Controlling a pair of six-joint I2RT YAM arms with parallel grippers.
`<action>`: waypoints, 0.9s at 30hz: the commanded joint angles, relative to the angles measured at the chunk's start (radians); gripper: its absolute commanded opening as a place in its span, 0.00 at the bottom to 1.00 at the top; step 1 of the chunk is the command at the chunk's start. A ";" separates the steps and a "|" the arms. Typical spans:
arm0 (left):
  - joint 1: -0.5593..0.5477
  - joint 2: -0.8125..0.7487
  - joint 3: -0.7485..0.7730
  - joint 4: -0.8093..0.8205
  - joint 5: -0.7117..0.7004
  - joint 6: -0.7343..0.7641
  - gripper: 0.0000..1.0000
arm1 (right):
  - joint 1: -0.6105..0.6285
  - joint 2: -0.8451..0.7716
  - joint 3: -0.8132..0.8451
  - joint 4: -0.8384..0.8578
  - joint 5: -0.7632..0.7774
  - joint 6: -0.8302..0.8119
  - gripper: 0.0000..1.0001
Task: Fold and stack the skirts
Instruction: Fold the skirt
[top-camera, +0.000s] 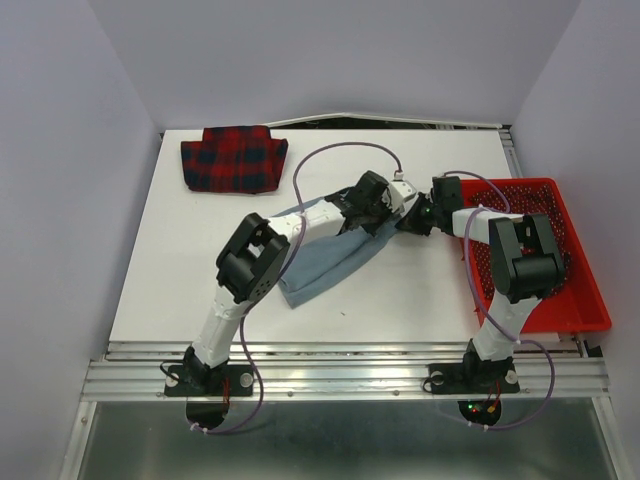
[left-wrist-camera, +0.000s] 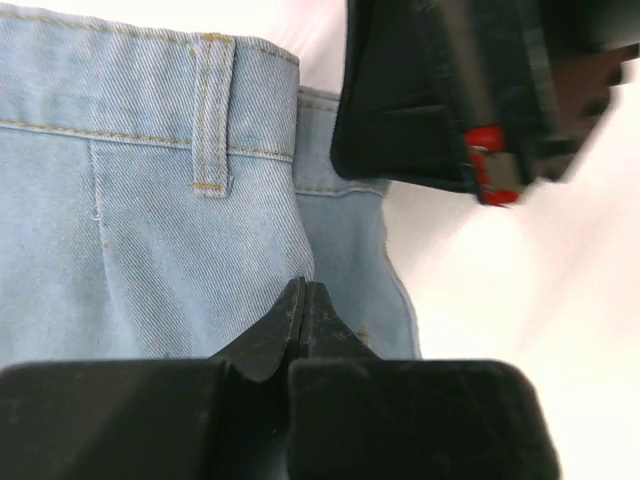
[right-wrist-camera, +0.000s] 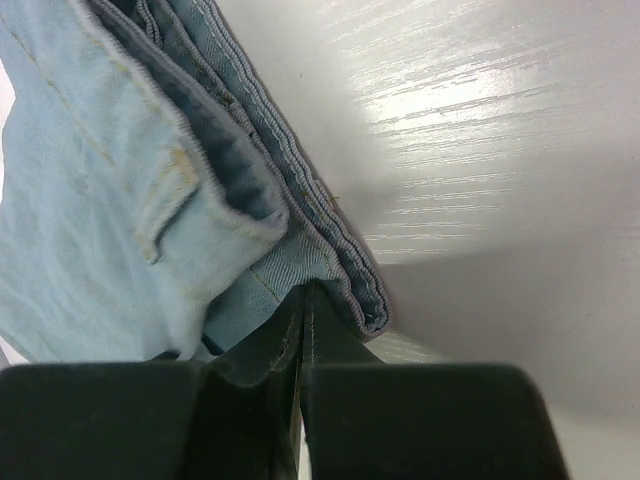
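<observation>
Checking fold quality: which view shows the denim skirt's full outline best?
Top external: the denim skirt shows nearly whole mid-table, only the left arm crossing it. Left wrist shows just waistband and a belt loop; right wrist just stacked edge layers up close.

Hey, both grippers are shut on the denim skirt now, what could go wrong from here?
The left gripper and right gripper pinch the denim skirt only at their very tips, so the cloth may slip out when lifted. The two grippers sit close together, so they could bump while folding.
</observation>
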 joint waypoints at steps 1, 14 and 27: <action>0.000 -0.144 -0.006 -0.034 0.087 -0.020 0.00 | 0.003 0.010 0.011 -0.040 0.066 -0.021 0.01; -0.008 -0.108 0.028 -0.143 0.210 -0.091 0.00 | 0.003 -0.010 -0.007 -0.030 0.069 -0.012 0.01; -0.005 0.038 0.063 -0.123 0.295 -0.131 0.00 | 0.003 -0.019 -0.016 -0.037 0.084 -0.025 0.01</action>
